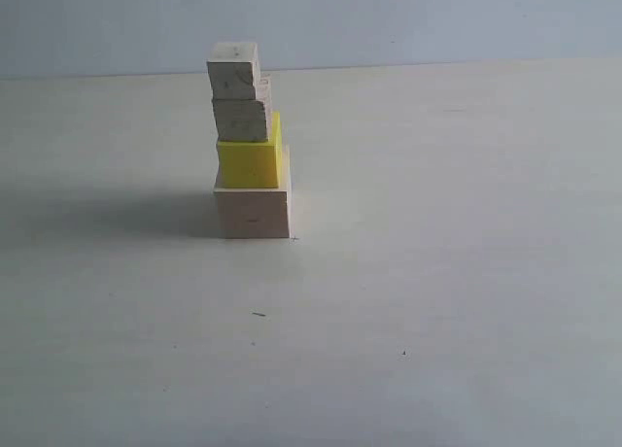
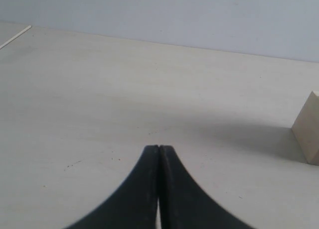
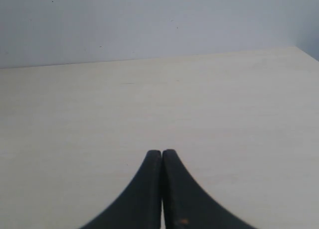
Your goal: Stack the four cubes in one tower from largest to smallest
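Close by, the left gripper [image 2: 158, 148] and the right gripper [image 3: 162, 152] are each pressed together, pinching nothing. Farther off on the table [image 1: 437, 272] stands the tower [image 1: 249, 146]: large pale wood cube [image 1: 253, 212], yellow cube [image 1: 249, 162], grainy cube [image 1: 241, 120], and the top cube [image 1: 233, 70] nudged slightly left.

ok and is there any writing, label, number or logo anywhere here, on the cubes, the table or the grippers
No readable text in any view.
The large pale bare-wood cube, the bright yellow cube, the lower small grainy wood cube and the top small grainy wood cube show only grain and specks.
The pale table top has a few dark specks, no characters.
The black left gripper and the black right gripper carry no markings.
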Robot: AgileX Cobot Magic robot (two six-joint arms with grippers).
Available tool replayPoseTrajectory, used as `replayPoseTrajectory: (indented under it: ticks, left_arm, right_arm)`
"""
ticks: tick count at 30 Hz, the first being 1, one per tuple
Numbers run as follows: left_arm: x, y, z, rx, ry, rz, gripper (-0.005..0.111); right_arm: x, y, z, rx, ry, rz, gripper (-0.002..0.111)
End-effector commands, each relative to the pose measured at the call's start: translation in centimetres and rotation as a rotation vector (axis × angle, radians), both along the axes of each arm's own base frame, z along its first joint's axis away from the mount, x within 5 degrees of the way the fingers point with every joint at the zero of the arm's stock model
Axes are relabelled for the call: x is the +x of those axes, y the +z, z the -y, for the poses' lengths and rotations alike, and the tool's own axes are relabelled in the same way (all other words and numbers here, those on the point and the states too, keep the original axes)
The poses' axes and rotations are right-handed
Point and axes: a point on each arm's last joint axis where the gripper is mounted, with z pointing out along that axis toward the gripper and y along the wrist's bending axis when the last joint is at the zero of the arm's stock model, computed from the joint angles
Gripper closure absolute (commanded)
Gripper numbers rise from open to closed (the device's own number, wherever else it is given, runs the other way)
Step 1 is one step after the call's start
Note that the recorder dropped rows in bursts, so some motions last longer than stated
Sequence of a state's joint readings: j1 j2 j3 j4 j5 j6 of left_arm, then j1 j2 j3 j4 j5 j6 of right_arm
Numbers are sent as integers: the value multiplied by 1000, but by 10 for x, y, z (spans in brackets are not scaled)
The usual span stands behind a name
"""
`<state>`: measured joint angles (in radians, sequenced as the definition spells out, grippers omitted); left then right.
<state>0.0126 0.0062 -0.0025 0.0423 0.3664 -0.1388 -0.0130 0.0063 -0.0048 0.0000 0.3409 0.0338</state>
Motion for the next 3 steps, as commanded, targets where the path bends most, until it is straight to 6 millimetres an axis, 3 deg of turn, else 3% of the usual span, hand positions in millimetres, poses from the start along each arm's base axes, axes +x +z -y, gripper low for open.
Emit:
replayPoseTrajectory:
  ticks: [1, 3]
  left_arm:
    - [0, 0, 0, 1, -5, 14, 107]
    - [0, 0, 0, 1, -5, 14, 107]
  right_arm:
    - [0, -1, 0, -13, 3, 5, 108]
    - [0, -1, 0, -11, 2, 5, 108]
